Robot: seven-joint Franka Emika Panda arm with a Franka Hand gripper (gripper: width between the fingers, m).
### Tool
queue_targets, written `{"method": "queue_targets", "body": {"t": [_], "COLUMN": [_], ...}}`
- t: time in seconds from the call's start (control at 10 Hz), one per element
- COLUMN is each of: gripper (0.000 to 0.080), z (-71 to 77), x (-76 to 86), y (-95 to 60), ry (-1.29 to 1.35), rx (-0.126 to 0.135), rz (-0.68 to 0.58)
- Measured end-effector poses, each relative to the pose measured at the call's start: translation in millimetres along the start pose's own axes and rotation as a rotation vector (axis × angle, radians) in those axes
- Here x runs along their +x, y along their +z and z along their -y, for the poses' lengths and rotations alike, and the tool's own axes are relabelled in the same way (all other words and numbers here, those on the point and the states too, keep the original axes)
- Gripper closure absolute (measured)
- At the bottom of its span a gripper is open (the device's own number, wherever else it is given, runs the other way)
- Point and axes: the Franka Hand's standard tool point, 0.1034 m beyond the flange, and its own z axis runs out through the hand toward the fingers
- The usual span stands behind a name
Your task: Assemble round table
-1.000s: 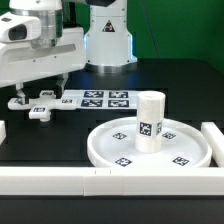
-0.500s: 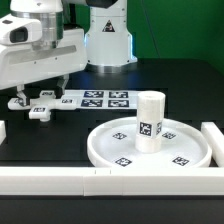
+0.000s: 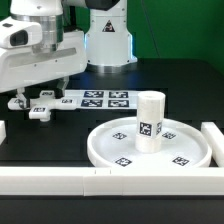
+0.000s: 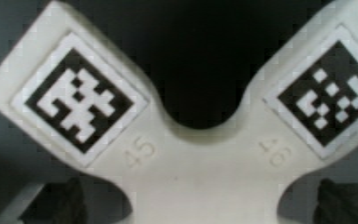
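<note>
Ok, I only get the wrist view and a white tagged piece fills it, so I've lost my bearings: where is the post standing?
Observer: The post stands upright on the round tabletop, near its middle.
Operator: Am I anywhere near it?
Observer: No. The gripper hangs low at the exterior view's left, beside the left end of the marker board, well apart from the tabletop.
</note>
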Motion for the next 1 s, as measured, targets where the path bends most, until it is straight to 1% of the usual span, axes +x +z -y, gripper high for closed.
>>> {"method": "queue_targets", "body": {"t": [0.5, 0.6, 0.7, 0.8, 1.0], "gripper": [0.0150, 0.0177, 0.0177, 0.0357, 0.0354], "z": [2.3, 2.1, 2.5, 2.4, 2.5], "x": [-3.0, -4.0, -4.5, -4.3, -4.4], "y": [5.9, 6.9, 7.8, 7.9, 8.0], "ry": [-0.001, -0.001, -0.001, -0.001, -0.001], "rx": [0.010, 0.011, 0.013, 0.012, 0.012], "rz": [0.008, 0.009, 0.010, 0.010, 0.010]}}
